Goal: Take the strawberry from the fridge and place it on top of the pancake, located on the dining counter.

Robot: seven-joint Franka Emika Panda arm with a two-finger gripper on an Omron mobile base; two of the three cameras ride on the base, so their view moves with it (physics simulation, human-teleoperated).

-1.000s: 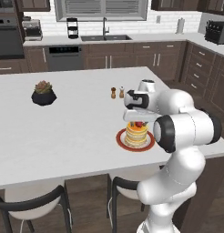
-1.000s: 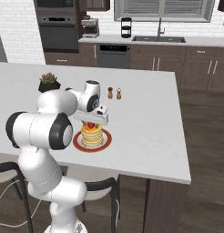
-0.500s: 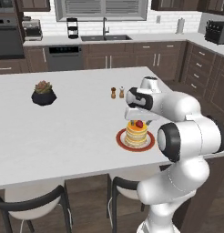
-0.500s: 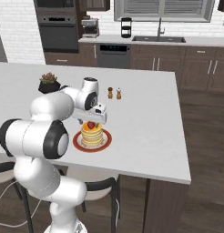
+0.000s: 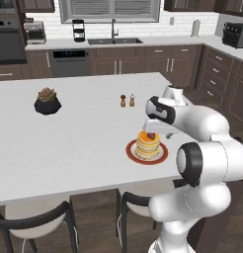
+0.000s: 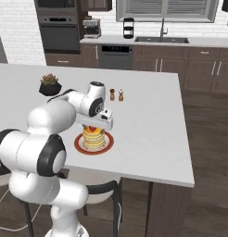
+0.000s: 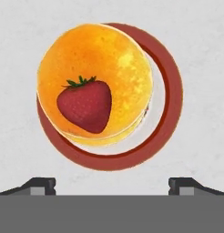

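The strawberry (image 7: pixel 85 105) lies on its side on the orange top of the pancake (image 7: pixel 98 59), left of centre, and nothing grips it. In the left base view the strawberry (image 5: pixel 151 135) is a small red spot on the pancake (image 5: pixel 147 146), which sits on its red-orange plate (image 5: pixel 162 156) on the white dining counter (image 5: pixel 69 143). My gripper (image 7: pixel 112 184) hangs open a little above the stack, its dark fingertips (image 7: pixel 41 184) wide apart and clear of the food. From the right base view, the gripper (image 6: pixel 95 124) is over the strawberry (image 6: pixel 91 129). The fridge is out of view.
A dark pot with a plant (image 5: pixel 47 101) stands at the counter's far left, and two small shakers (image 5: pixel 127 101) stand behind the plate. Dark-backed stools (image 5: pixel 37 222) line the counter's near edge. The wall worktop with a sink (image 5: pixel 113 42) runs behind.
The jaws have opened off the strawberry and the hand has lifted slightly. The strawberry stays on the pancake.
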